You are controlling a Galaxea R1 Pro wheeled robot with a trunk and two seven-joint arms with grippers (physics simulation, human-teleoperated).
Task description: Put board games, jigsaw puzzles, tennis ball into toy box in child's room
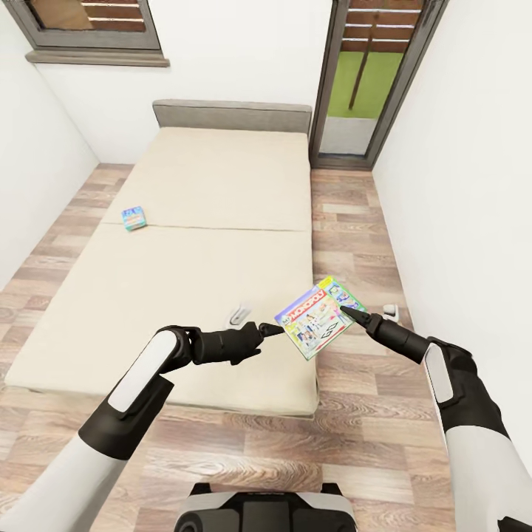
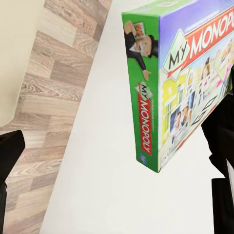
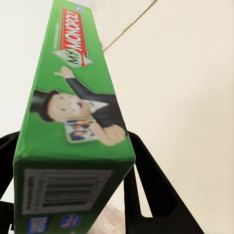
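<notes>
The green-edged Monopoly board game (image 1: 319,318) hangs tilted in the air over the bed's near right corner. My right gripper (image 1: 346,312) is shut on its right edge; in the right wrist view the box (image 3: 78,97) sits between the black fingers (image 3: 146,180). My left gripper (image 1: 275,329) reaches the box's left corner and stands open, its fingers (image 2: 9,156) spread wide with the box (image 2: 185,83) just ahead. A small blue board game (image 1: 134,218) lies on the left edge of the beige bed (image 1: 214,192). The table and toy box are out of view.
A strip of wood-plank floor (image 1: 347,222) runs between the bed and the white right wall. A tall dark-framed glass door (image 1: 362,81) stands at the far end. One small white object (image 1: 238,314) lies on the mattress, another (image 1: 390,312) on the floor.
</notes>
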